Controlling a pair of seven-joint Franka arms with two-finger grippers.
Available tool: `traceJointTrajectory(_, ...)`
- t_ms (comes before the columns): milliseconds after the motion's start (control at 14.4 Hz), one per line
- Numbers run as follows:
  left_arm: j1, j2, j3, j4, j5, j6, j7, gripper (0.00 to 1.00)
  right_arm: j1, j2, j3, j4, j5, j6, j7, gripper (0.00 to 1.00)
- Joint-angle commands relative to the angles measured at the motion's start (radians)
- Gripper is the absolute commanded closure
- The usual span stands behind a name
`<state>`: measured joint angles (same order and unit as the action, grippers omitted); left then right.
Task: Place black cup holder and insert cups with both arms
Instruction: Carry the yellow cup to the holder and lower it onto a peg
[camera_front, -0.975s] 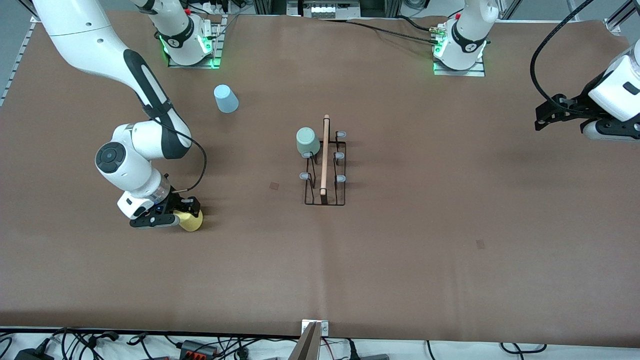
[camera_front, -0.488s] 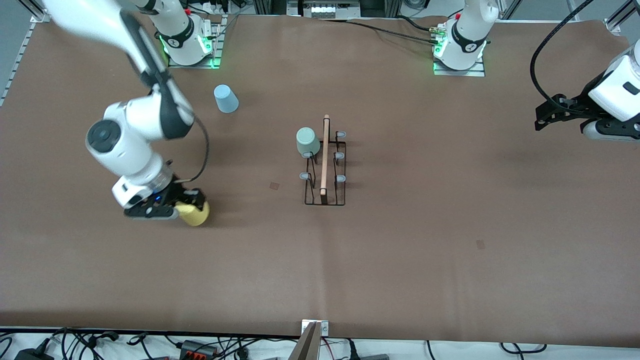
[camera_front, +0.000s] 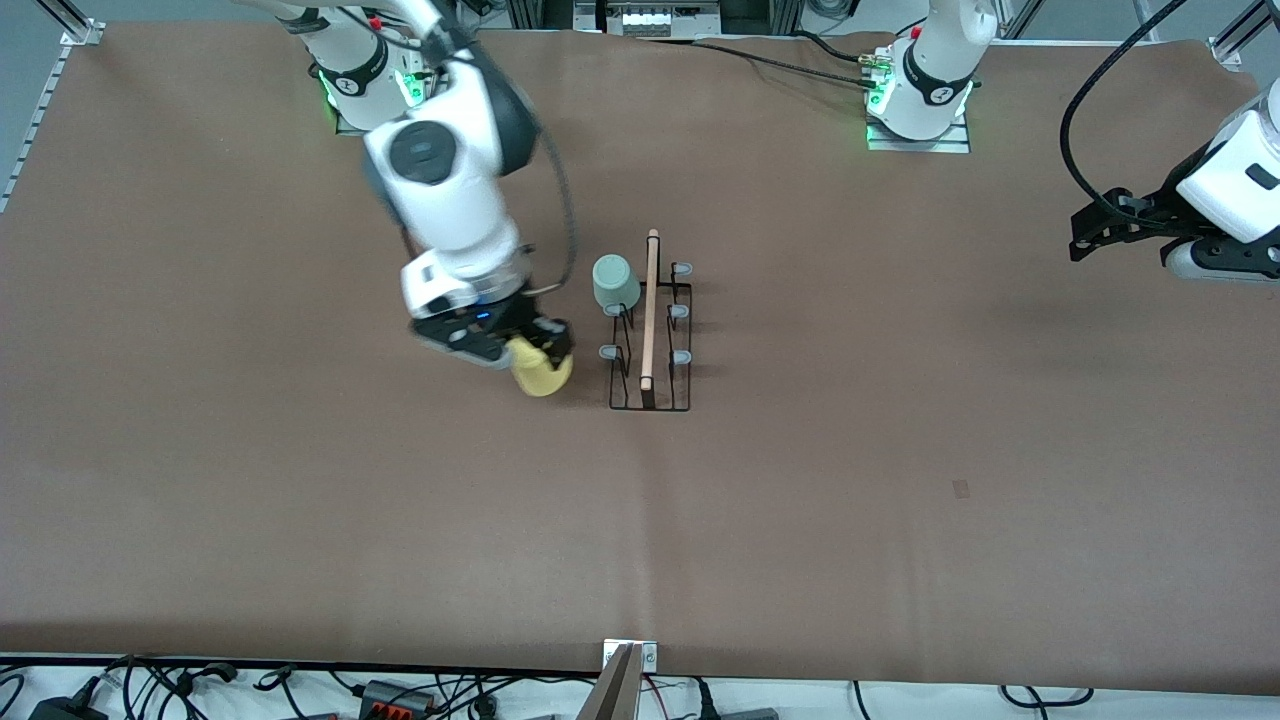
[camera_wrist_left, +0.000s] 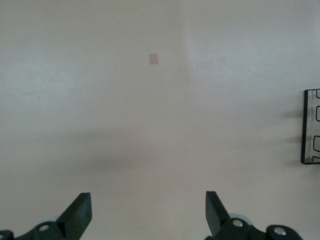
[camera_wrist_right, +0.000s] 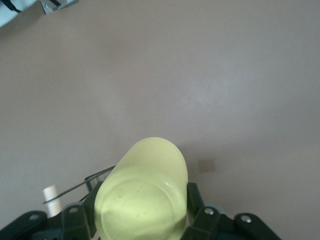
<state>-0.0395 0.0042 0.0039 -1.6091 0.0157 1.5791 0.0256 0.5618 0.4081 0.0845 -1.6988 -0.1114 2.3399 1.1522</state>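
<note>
- The right gripper (camera_front: 532, 352) hangs in the air just beside the black cup holder (camera_front: 650, 340), on the side toward the right arm's end of the table, with its fingers clamped on the yellow cup (camera_front: 541, 371).
- In the right wrist view the yellow cup (camera_wrist_right: 142, 192) sits between the two black fingers (camera_wrist_right: 202, 212), its closed bottom facing the camera; a bit of black wire and the end of the wooden rod handle (camera_wrist_right: 50, 193) show at the cup's side.
- The black cup holder stands on the brown table (camera_front: 900, 450), its wooden rod handle (camera_front: 650, 310) running along the top; grey-tipped pegs stick out on both sides.
- A pale grey-green cup (camera_front: 615, 283) sits upside down on a peg of the holder, on the side facing the right gripper and farther from the front camera than the held cup.
- The left gripper (camera_front: 1095, 232) waits over the left arm's end of the table, well apart from the holder, fingers spread with nothing between them; its wrist view shows the two fingertips (camera_wrist_left: 80, 212) over bare table and a corner of the holder (camera_wrist_left: 311, 127) at the frame's edge.
</note>
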Motion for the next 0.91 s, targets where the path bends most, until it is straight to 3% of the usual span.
traceJointTrajectory(0,-0.002,-0.015,0.001,-0.002,-0.005,-0.013,0.011,0.0,0.047,0.103,-0.011,0.151,-0.036,-0.073,0.113,0.83)
traceJointTrajectory(697,-0.002,-0.015,0.001,-0.002,-0.005,-0.013,0.011,0.0,0.084,0.169,0.0,0.157,-0.025,-0.028,0.132,0.78)
traceJointTrajectory(766,-0.002,-0.015,0.001,-0.002,-0.005,-0.013,0.011,0.0,0.089,0.176,0.0,0.156,-0.025,-0.028,0.13,0.71)
traceJointTrajectory(836,-0.002,-0.015,0.001,-0.002,-0.005,-0.013,0.011,0.0,0.09,0.182,0.0,0.156,-0.027,-0.028,0.13,0.34)
